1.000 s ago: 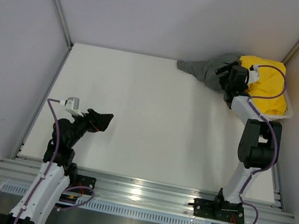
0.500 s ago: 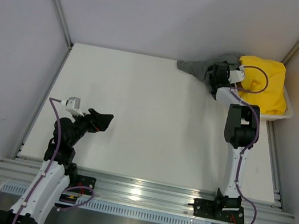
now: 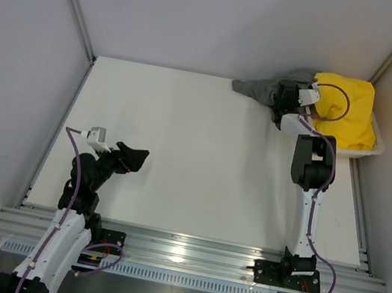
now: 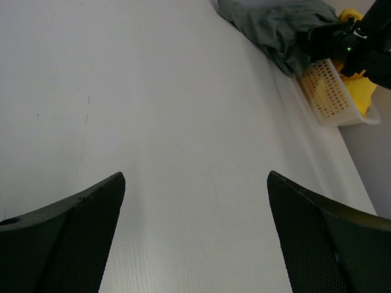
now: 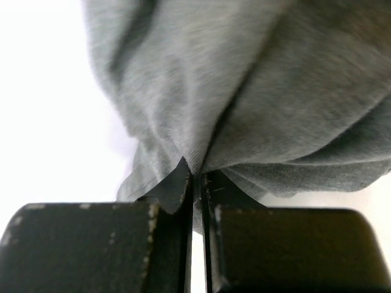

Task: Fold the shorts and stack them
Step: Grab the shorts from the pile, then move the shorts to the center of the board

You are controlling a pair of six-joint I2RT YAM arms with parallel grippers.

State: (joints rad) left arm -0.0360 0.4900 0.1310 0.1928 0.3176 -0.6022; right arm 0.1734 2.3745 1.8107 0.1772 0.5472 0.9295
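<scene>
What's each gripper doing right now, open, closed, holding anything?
The left gripper: open, holding nothing.
The right gripper: shut on a fold of the grey shorts.

**Open middle, crowded far-right corner**

Bare white table (image 3: 202, 155) from the near rail (image 3: 185, 249) to the back wall (image 3: 240, 25): free to cross anywhere left and centre. Clear gap between the spread fingers of the left gripper (image 4: 192, 183), low near the left edge. Blocked at the far right corner: grey shorts (image 3: 259, 89) heaped on the tabletop against the white mesh basket (image 3: 372, 149), yellow shorts (image 3: 349, 117) piled in it. Right arm (image 3: 312, 167) stretched along the right side, right gripper (image 5: 197, 183) pinched onto the grey cloth, barring approach from the near right. Hemmed in by side walls (image 3: 9, 83).
</scene>
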